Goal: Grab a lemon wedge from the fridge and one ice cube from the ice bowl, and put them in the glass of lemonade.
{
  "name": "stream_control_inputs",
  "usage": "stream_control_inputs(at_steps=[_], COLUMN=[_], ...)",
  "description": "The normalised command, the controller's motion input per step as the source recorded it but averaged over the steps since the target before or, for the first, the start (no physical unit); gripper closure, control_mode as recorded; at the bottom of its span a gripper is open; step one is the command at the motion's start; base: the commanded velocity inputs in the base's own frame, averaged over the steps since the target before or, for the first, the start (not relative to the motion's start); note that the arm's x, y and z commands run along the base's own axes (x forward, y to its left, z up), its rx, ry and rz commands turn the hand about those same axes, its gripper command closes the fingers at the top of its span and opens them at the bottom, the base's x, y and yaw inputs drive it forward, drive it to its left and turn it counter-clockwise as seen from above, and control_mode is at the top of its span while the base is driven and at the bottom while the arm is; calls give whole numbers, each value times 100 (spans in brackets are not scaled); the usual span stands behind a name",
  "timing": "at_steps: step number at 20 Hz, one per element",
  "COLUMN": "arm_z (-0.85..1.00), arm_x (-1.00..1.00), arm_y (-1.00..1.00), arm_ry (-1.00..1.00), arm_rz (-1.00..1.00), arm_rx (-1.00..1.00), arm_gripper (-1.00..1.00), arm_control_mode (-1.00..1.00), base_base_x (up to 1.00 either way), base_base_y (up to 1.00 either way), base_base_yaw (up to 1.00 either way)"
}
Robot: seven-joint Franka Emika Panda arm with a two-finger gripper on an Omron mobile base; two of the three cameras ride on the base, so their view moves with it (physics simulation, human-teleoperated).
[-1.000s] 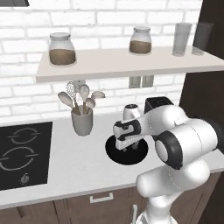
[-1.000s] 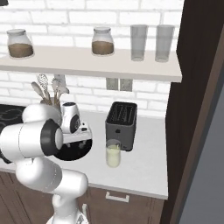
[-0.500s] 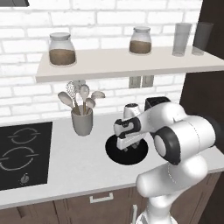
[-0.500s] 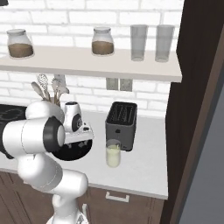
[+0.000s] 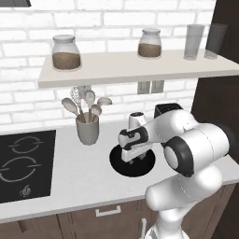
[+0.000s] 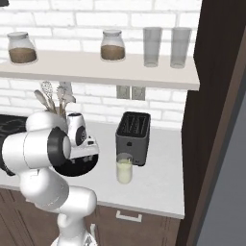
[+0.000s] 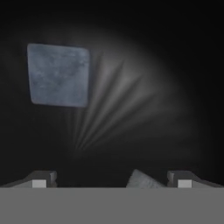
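ice bowl [image 5: 133, 163] | on pale counter [image 5: 79, 179] | white brick wall [image 5: 28, 93] behind

Home kitchen: stovetop [image 5: 23, 163], utensil cup [image 5: 87, 130], toaster [image 6: 132, 137], brick backsplash [image 5: 112, 18], jar shelf [image 5: 130, 65].

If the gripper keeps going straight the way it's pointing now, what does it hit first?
Probably the ice bowl's black floor. The open gripper points down into it; a pale ice cube lies off to one side of its line, and another pale piece sits near one fingertip. Depth is unclear.

White brick wall [image 5: 28, 100] behind a pale shelf [image 5: 130, 69] and counter [image 5: 79, 175].
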Motion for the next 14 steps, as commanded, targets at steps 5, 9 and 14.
stream_control_inputs(at_steps=[5, 9, 14], arm_z=[3, 0, 0], arm_x=[-6, -3, -6], arm_y=[18, 3, 2], arm_ry=[0, -5, -1], arm_rz=[0, 0, 0], arm_rx=[0, 0, 0], arm_gripper=[-100, -100, -100], arm_control_mode=[-100, -100, -100], base_base_x=[0, 0, 0], base_base_y=[0, 0, 0], base_base_yaw=[0, 0, 0])
